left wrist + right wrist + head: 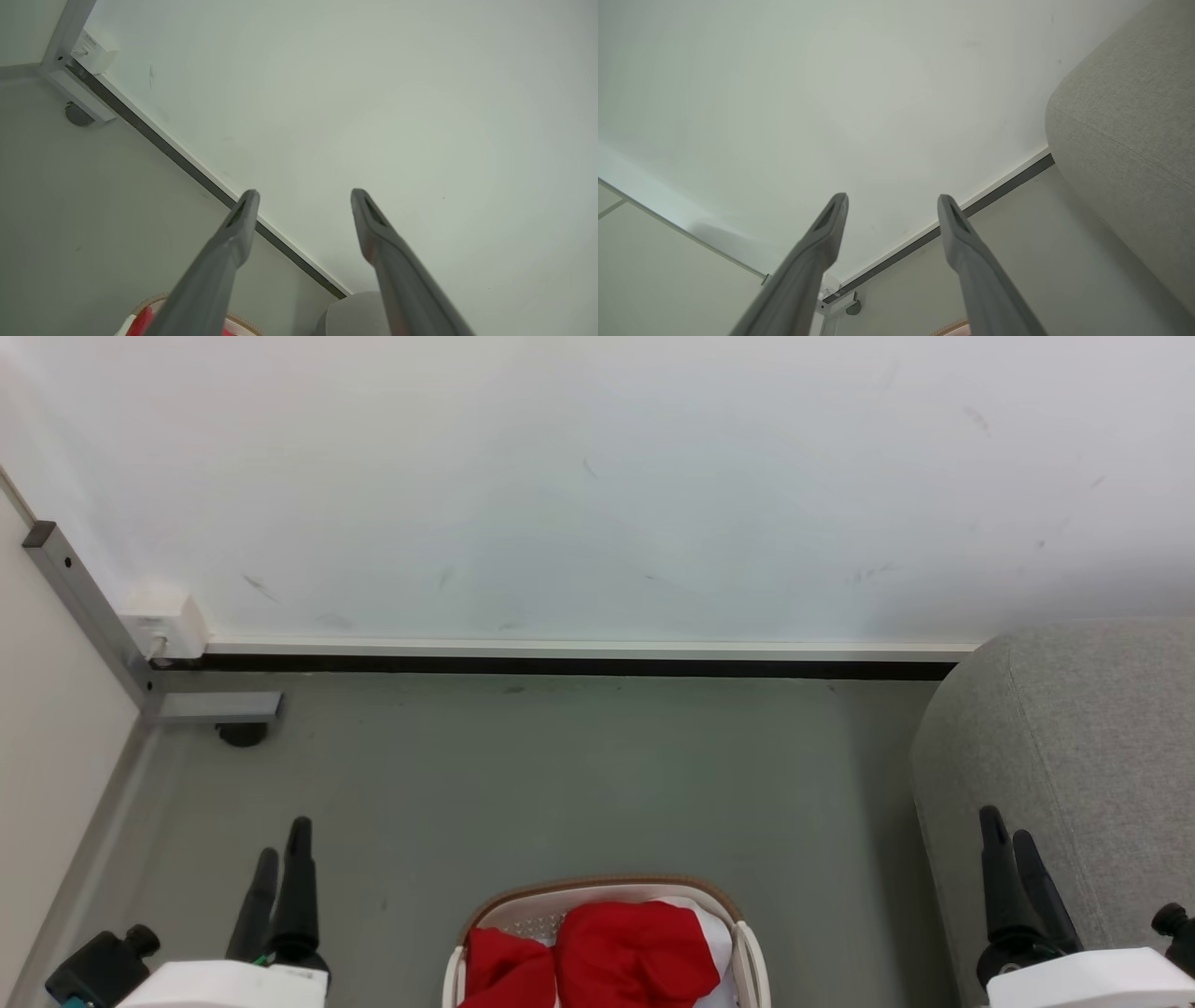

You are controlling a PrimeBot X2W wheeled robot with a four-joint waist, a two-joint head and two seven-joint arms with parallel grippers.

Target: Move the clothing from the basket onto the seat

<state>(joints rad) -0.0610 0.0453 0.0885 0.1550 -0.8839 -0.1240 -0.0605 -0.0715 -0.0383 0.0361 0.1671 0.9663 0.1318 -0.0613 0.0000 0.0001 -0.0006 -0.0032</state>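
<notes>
You have both arms low at the near edge of the head view. Your left end effector [284, 837] stands at the near left with its fingers pointing toward the far wall [597, 476]. In its wrist view the two fingers are spread wide with nothing between them. Your right end effector [1006, 823] stands at the near right, seen against the seat [1074, 747], and it too is spread wide and holds nothing. The basket [607, 881] sits on the grey floor [560, 775] at the near centre, between the two end effectors and apart from both; its near part is cut off by the picture's edge. The clothing [635, 952] lies inside the basket as bunched red folds, with a white panel showing on the right side. The seat stands to the right of the basket, its rounded padded arm reaching back to the far wall. A dark baseboard [560, 665] runs along the foot of that wall. A grey metal frame [89, 602] with a small white box [170, 621] beside it stands at the far left corner.
</notes>
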